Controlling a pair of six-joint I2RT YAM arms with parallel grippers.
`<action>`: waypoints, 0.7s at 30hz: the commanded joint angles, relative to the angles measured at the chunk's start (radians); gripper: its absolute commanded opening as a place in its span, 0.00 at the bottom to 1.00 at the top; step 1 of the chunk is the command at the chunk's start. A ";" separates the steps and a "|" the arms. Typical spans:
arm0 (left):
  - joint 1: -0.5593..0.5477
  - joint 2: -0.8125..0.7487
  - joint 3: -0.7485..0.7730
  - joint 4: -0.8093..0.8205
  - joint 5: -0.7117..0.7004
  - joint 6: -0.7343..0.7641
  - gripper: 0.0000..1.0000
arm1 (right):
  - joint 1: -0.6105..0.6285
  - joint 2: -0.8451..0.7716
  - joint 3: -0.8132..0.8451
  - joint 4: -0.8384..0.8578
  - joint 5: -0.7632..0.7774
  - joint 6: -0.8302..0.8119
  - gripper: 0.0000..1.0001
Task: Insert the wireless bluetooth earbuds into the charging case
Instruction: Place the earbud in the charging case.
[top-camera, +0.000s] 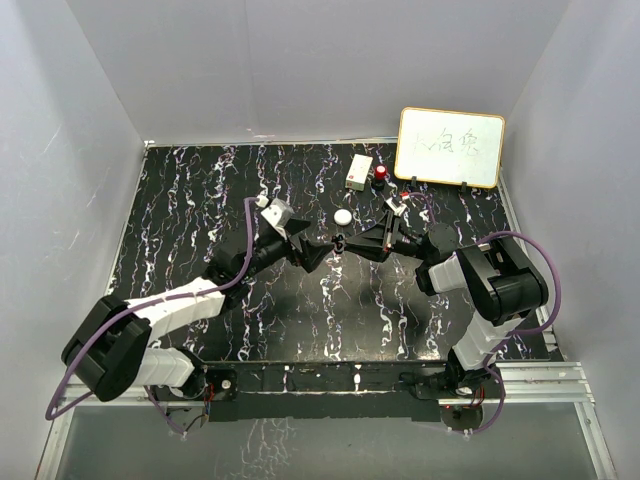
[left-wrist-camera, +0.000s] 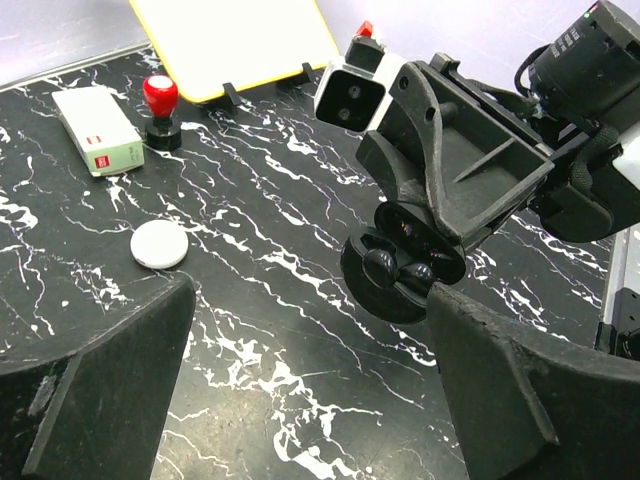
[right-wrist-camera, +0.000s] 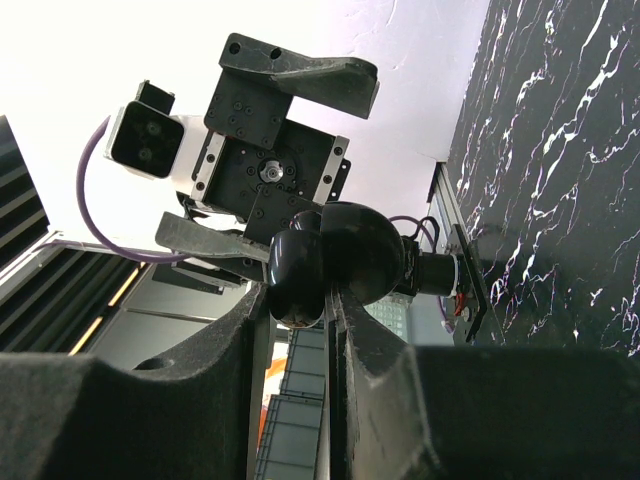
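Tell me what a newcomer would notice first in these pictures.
Over the middle of the marbled table, the right gripper, shut on a round black case, faces the wide-open left gripper nose to nose. Beyond them sit a white puck and, at the far right corner, a yellow-framed whiteboard.

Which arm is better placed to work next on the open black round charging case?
Left, probably. The left gripper is open, empty and facing the open black round charging case; the right gripper is shut on that case, so it is occupied.
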 joint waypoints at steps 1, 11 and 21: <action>-0.006 0.008 0.048 0.014 0.021 0.021 0.99 | 0.001 -0.036 0.021 0.339 0.006 -0.012 0.00; -0.008 0.040 0.060 0.015 -0.004 0.028 0.99 | 0.001 -0.044 0.017 0.338 0.005 -0.012 0.00; -0.008 0.048 0.063 0.007 -0.035 0.037 0.99 | 0.001 -0.050 0.009 0.338 0.007 -0.013 0.00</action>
